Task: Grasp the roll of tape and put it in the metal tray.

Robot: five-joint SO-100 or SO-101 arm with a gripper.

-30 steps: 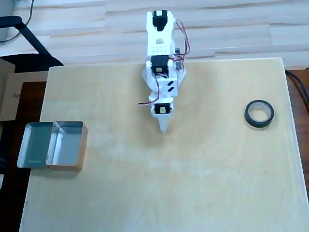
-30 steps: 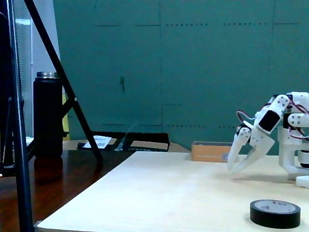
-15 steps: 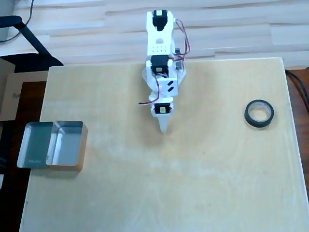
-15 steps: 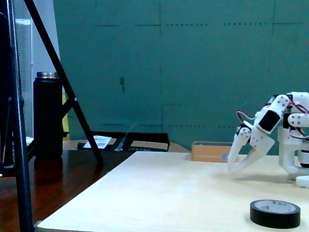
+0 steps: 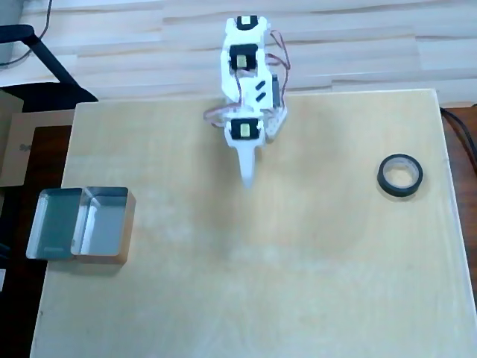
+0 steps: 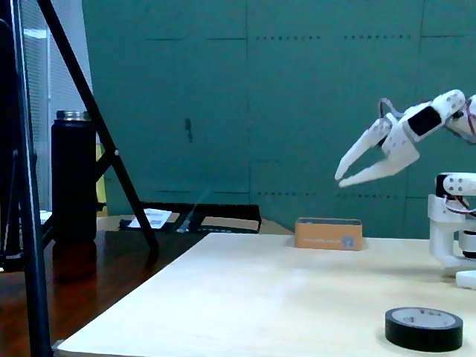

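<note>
Gripper point(image 6: 341, 179) hangs high over the table's point(image 5: 246, 298) far edge, empty, jaws slightly apart. Roll of tape point(image 5: 400, 176) lies flat near the right edge, metal tray point(image 5: 80, 257) at the left edge. No risk right now: fingertips are well clear of the low ring.

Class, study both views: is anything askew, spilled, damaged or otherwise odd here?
Nothing stands out. The roll of tape lies flat on the table, the metal tray sits upright and empty, and the pincer hangs raised, holding nothing.

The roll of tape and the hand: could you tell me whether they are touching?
Apart. The fixed view shows the hand raised high above the table, while the roll of tape lies flat below.
</note>
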